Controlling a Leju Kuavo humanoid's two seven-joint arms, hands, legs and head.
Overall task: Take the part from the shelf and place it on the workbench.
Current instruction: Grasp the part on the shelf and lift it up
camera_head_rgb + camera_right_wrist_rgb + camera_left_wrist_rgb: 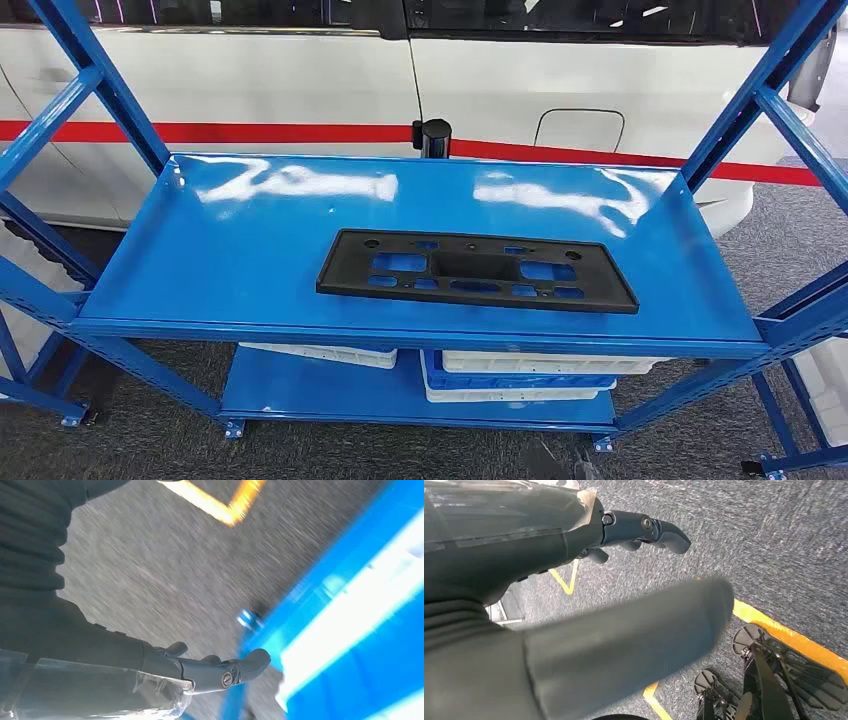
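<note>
Wrist views put both hands low: the left hand (624,560) hangs over grey carpet, thumb and fingers apart and holding nothing, and the right hand (165,672) hangs likewise empty with fingers spread, just beside the blue shelf (350,630) frame. Farther out, in the head view, the black part (476,270) lies flat on the shelf's upper deck, near its front edge, long axis running side to side. The right arm looks nearer, and the part sits slightly right of centre, but I judge a two-handed reach up and forward.

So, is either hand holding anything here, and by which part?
Nothing is held. The left hand and right hand hang over grey floor with nothing in them. The flat black plastic part with cut-outs lies untouched on the blue metal shelf.
</note>
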